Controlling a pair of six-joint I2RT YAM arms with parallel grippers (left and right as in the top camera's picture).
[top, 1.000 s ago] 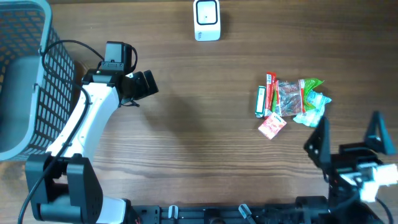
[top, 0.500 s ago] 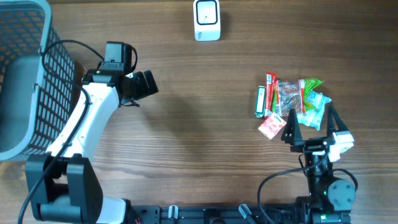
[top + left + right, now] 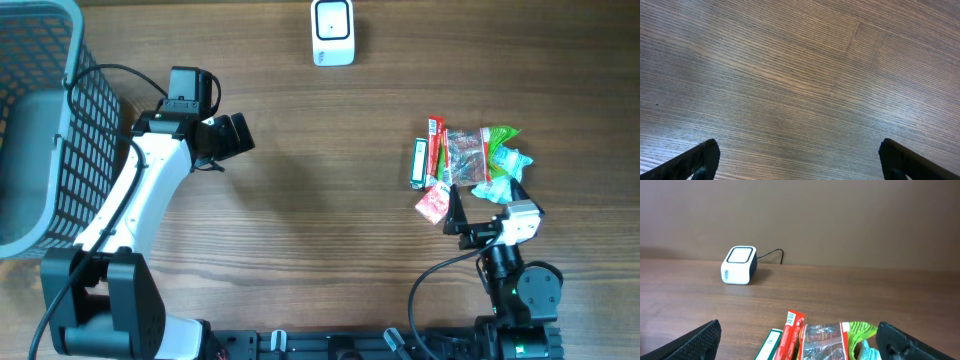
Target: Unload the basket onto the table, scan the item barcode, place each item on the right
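I have the packets in a small heap on the right of the wood-grain table, just ahead of my right gripper. Its jaws stand wide apart with nothing between them, and in the wrist view its fingertips frame the far end of the heap.

A flat green-and-white box, a thin red stick and a clear crinkled bag with red bands lie side by side. Their long axes run away from me toward the far edge. A glossy green wrapper sits at the heap's right, above a pale teal one. A small pink square sachet lies tilted at the near left corner. I cannot make out a barcode on any of them.

The scanner, a white rounded cube with a pale, dark-rimmed window facing up, stands at the far edge, well apart from the heap.

My left gripper hangs over bare wood, jaws wide apart and empty, beside the grey mesh basket.
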